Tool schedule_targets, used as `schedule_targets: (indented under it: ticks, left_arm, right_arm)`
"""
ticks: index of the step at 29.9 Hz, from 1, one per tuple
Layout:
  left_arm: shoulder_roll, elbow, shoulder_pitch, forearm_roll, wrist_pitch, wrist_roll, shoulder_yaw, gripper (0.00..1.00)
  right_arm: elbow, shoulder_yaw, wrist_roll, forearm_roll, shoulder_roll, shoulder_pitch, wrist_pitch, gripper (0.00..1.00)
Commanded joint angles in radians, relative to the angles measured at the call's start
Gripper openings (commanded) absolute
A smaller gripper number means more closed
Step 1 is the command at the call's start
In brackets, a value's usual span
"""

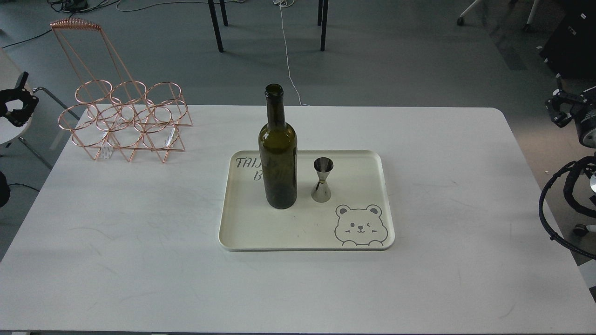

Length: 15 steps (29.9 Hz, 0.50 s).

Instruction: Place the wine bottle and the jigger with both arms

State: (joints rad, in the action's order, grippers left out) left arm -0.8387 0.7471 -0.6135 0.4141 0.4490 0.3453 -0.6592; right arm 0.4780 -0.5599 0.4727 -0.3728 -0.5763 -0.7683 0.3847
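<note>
While both my grippers, left (16, 106) and right (561, 109), sit off the table, finger state unreadable, wine bottle (278, 153) and jigger (322, 180) stand upright mid-tray (242, 235), ungripped; whether placement remains is unclear

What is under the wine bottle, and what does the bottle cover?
The wine bottle stands upright on a cream tray, left of the jigger. Printed dark lettering on the tray runs behind the bottle; its middle letters are hidden, so the words cannot be read.
</note>
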Motion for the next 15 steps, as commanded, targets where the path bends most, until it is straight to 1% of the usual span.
schedule_targets:
  ticks: [1, 7, 9, 12, 15]
  left_arm:
    - [0.004, 0.000, 0.000, -0.001, 0.002, 0.009, 0.000, 0.98]
    - [0.018, 0.000, 0.000, -0.001, 0.001, 0.003, 0.001, 0.98]
    - [0.026, 0.000, 0.000, -0.001, 0.002, 0.004, 0.001, 0.98]
    - [0.038, 0.000, 0.000, 0.000, 0.002, 0.008, 0.001, 0.98]
    - [0.039, 0.000, 0.001, 0.000, 0.004, 0.006, 0.001, 0.98]
  right_arm:
    - [0.001, 0.000, -0.003, 0.000, -0.002, -0.005, 0.003, 0.99]
    - [0.010, 0.005, -0.005, 0.000, -0.014, 0.001, 0.008, 0.99]
    - [0.025, 0.008, -0.005, 0.000, -0.030, 0.004, 0.031, 0.99]
    - [0.074, 0.018, -0.005, 0.003, -0.068, 0.014, 0.045, 0.99]
    - [0.164, 0.026, -0.003, 0.009, -0.120, 0.038, 0.045, 0.99]
